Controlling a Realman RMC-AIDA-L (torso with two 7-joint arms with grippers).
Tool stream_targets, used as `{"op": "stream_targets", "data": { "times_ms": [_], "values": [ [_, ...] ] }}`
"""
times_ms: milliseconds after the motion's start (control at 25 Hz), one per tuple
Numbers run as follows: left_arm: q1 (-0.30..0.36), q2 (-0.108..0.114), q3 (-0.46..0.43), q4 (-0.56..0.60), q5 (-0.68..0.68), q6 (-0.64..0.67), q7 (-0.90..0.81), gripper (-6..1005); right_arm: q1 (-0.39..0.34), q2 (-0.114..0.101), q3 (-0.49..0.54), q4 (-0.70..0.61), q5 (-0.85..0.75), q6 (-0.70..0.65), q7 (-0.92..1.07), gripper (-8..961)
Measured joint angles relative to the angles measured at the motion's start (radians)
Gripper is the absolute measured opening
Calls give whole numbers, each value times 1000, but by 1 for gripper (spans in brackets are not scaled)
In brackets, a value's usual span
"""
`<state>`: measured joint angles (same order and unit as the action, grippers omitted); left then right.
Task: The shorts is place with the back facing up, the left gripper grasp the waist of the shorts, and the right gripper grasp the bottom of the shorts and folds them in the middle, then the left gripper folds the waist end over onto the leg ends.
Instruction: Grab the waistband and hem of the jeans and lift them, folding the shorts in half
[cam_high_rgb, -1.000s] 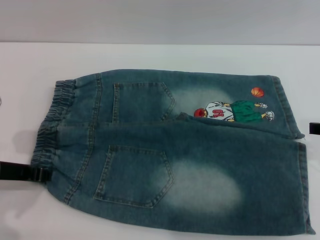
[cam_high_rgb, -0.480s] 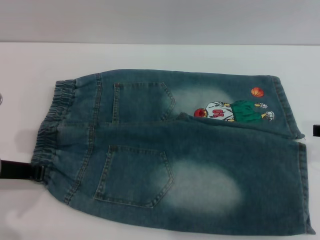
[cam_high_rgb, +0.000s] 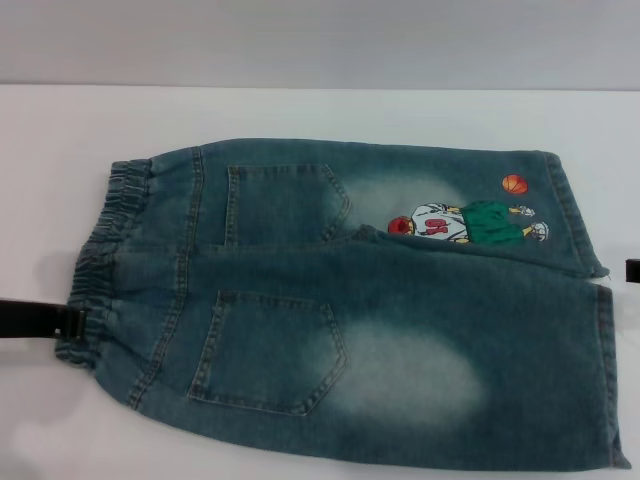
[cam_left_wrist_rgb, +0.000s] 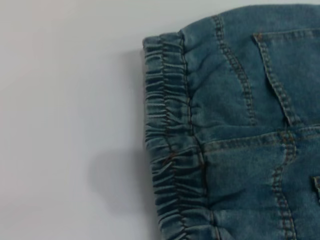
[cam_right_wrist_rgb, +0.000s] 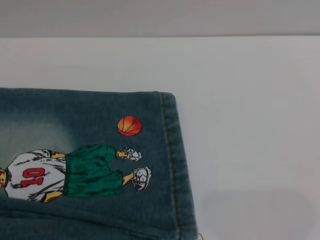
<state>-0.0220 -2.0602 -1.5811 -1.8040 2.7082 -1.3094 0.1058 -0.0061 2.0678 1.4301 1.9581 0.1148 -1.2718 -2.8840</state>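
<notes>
At waistband's near end, left pincer; shorts flat.

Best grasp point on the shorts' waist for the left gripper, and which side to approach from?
Take the waist of the shorts, a raised gathered elastic band that gives the fingers bulk to pinch, near its midpoint at the centre seam. Come from the robot's left over the bare table, where the band's edge is open. The left gripper already sits at that edge, near its front corner.

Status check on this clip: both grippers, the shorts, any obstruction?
Left gripper at the waist of the shorts. Right gripper barely in view beside the leg ends. Shorts flat, unfolded. No obstruction visible.
</notes>
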Motion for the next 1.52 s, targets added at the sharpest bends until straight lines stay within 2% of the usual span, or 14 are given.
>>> {"op": "stream_targets", "data": {
  "times_ms": [320,640,840,1040,1240,1520],
  "values": [
    [-45,3,-16,74,17,-45,-2,71,-1,0,-1,-3,0,3,0,682],
    [-61,3,-24,99,41,-48,0,340,17,-1,0,-13,0,9,0,681],
    [-71,2,-24,110,58,-49,-6,598,21,-1,0,-19,0,9,0,681],
    [-86,2,-23,146,58,-46,-2,807,25,-2,0,-22,0,9,0,681],
    [-103,1,-23,175,54,-45,0,852,29,-2,0,-22,0,4,0,681],
    [-108,0,-23,178,53,-47,-2,848,30,-2,0,-23,-2,4,0,681]
  ]
}}
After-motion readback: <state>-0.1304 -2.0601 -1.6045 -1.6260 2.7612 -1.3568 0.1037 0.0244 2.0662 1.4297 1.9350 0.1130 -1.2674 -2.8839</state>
